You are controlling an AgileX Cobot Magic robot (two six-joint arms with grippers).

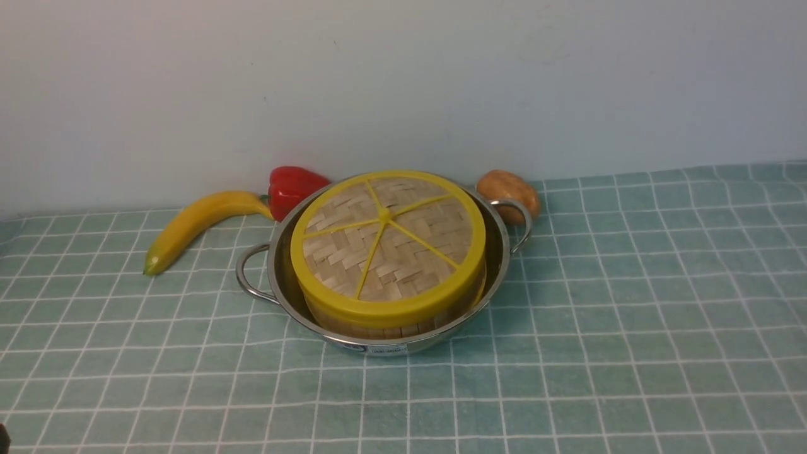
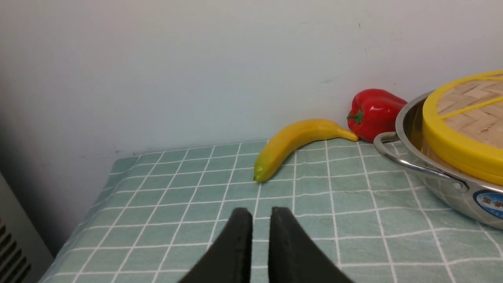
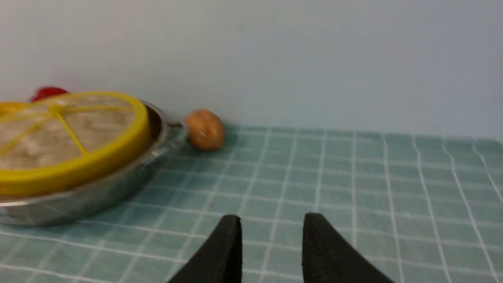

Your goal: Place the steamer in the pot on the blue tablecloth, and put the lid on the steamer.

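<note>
The lid [image 1: 388,236], a woven disc with yellow rim and spokes, lies flat on the steamer [image 1: 378,329]. Only the steamer's bamboo wall shows under it. The steamer sits inside the shiny pot [image 1: 284,296], which stands on the blue tablecloth [image 1: 630,315]. Neither gripper shows in the front view. In the left wrist view my left gripper [image 2: 261,214] is empty, with only a narrow slit between its fingers, and hangs over bare cloth left of the pot [image 2: 444,184]. In the right wrist view my right gripper [image 3: 271,220] is open and empty over the cloth right of the pot [image 3: 98,196].
A yellow banana [image 1: 202,224] and a red pepper [image 1: 293,189] lie behind the pot on its left, against the wall. A brown potato [image 1: 507,192] lies behind its right handle. The cloth's left edge [image 2: 98,196] drops off near my left gripper.
</note>
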